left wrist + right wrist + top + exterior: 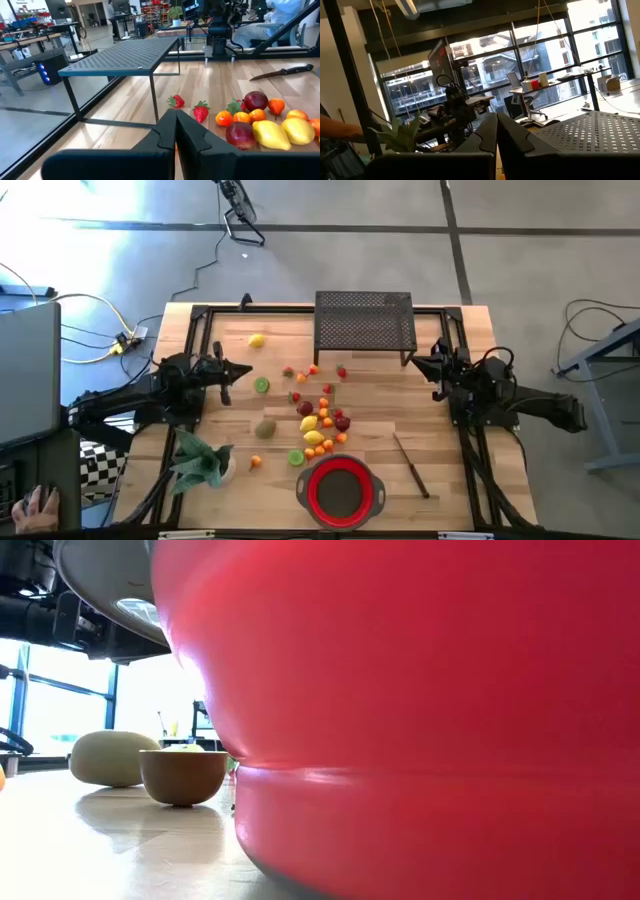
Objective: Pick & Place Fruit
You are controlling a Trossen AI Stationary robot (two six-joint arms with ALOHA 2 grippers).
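Left gripper (243, 371) pressed together, right gripper (418, 361) likewise — I judge the fruit (318, 423) light, smooth, roll-prone, so I pinch each piece across its middle.

The fruit (318, 418) is scattered over the middle of the desk (440, 470), between the two arms. A mesh rack (365, 322) is set behind it at the far edge. A bowl (340, 490) is placed at the near edge, with a knife (411, 465) to its right and a leafy plant (200, 459) to its left.
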